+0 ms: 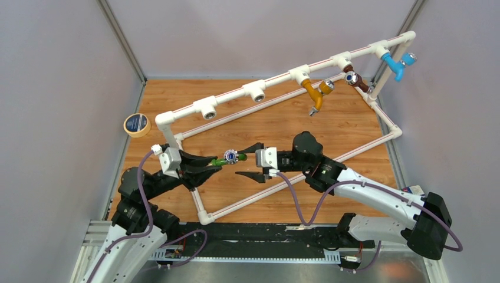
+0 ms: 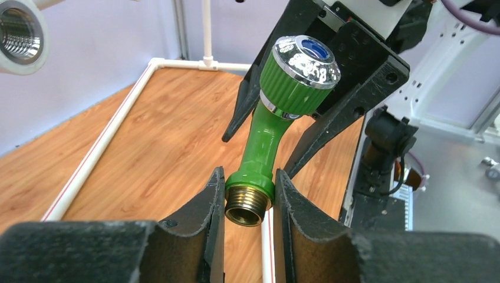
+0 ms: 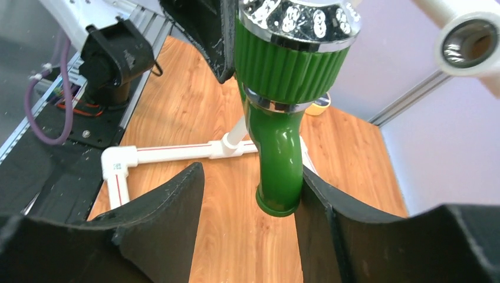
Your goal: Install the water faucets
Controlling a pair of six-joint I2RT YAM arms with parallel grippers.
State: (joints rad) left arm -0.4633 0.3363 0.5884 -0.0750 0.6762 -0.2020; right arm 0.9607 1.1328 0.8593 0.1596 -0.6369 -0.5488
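I see the left pincer (image 1: 213,164) closed on the green faucet (image 1: 227,157). It grips the faucet at the brass threaded end, between its fingertips, and the silvery knob points away from it. The right pincer (image 1: 248,160) is open, with one jaw on each side of the green spout. I cannot tell if one jaw touches the spout.

White links and black joints on left arm (image 1: 127,250) and right arm (image 1: 377,197); purple cables (image 1: 140,177), white wrist blocks (image 1: 171,159), black tapered fingers (image 2: 197,236).
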